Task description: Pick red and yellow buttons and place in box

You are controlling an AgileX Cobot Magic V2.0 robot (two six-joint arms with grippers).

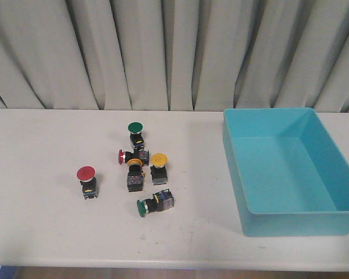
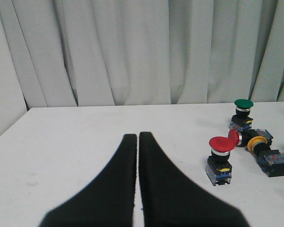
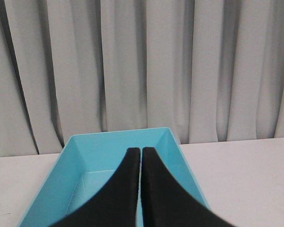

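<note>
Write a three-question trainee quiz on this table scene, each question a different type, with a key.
1. True or false: the box already holds a button.
2. Multiple choice: how many green-capped buttons are on the table? A) none B) one C) two
3. Fill in: the upright red button standing apart from the cluster lies on the robot's ____ side of the other buttons.

Key
1. False; the box interior shows nothing inside.
2. C; one stands upright at the far end of the cluster, one lies on its side at the near end.
3. Left.
</note>
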